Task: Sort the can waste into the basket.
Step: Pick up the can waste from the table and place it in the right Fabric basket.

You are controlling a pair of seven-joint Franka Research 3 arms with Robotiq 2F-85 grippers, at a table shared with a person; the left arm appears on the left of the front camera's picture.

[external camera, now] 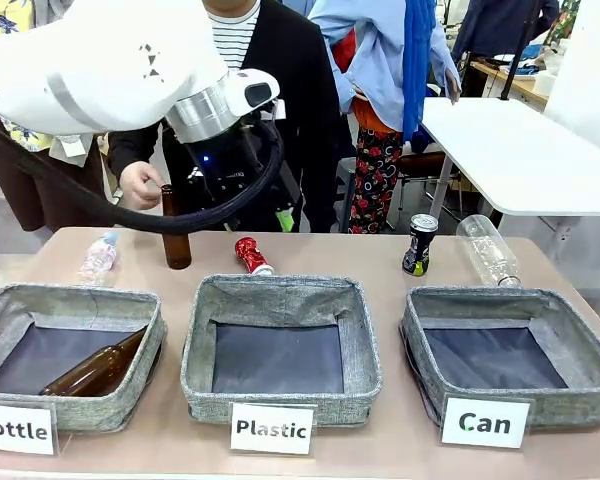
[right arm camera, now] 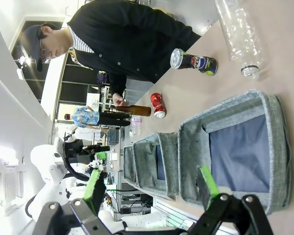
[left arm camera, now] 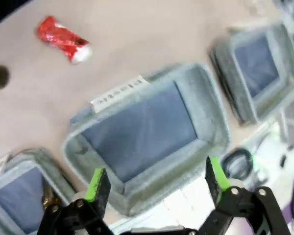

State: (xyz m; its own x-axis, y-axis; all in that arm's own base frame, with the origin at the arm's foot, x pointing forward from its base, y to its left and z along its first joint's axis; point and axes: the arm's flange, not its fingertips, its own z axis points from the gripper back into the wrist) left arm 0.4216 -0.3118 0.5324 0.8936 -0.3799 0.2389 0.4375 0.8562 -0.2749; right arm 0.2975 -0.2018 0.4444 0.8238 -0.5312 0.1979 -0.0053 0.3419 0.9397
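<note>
The left pincer [left arm camera: 156,178] and right pincer [right arm camera: 151,180] gape (both empty); red can [external camera: 251,255] lies, black can [external camera: 419,244] stands

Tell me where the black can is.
In the front view, the black can stands upright on the robot's right, behind the "Can" basket, just left of the clear plastic bottle.
</note>
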